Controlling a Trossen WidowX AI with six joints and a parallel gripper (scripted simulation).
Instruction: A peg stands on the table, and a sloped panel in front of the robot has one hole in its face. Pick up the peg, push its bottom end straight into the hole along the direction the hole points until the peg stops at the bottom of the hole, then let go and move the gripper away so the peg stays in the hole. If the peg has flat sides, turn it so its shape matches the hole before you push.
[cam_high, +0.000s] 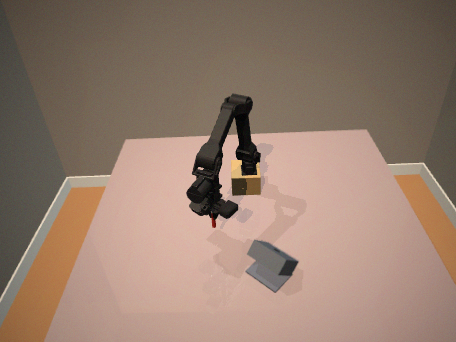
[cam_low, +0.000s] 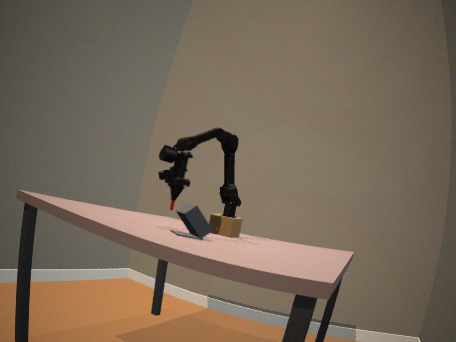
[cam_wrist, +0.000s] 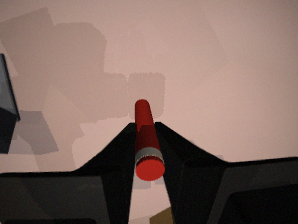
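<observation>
The red round peg (cam_high: 214, 223) (cam_low: 172, 205) (cam_wrist: 150, 170) has a grey band near its top end. My gripper (cam_high: 213, 215) (cam_low: 173, 198) (cam_wrist: 145, 128) is shut on the peg, with one finger on each side of it. The peg points down, close to upright, and its bottom end hangs above the table. The grey sloped panel (cam_high: 270, 259) (cam_low: 194, 221) stands apart from the peg, to the right in the top view. A small dark spot on its upper face looks like the hole; its shape is too small to tell. Part of the panel (cam_wrist: 6, 95) shows at the wrist view's left edge.
The arm's yellow base block (cam_high: 246, 186) (cam_low: 230, 227) stands behind the panel on the pink table (cam_high: 150, 280) (cam_low: 300, 265). The panel's flat grey foot (cam_high: 267, 280) lies on the table. Arm shadows fall across the table.
</observation>
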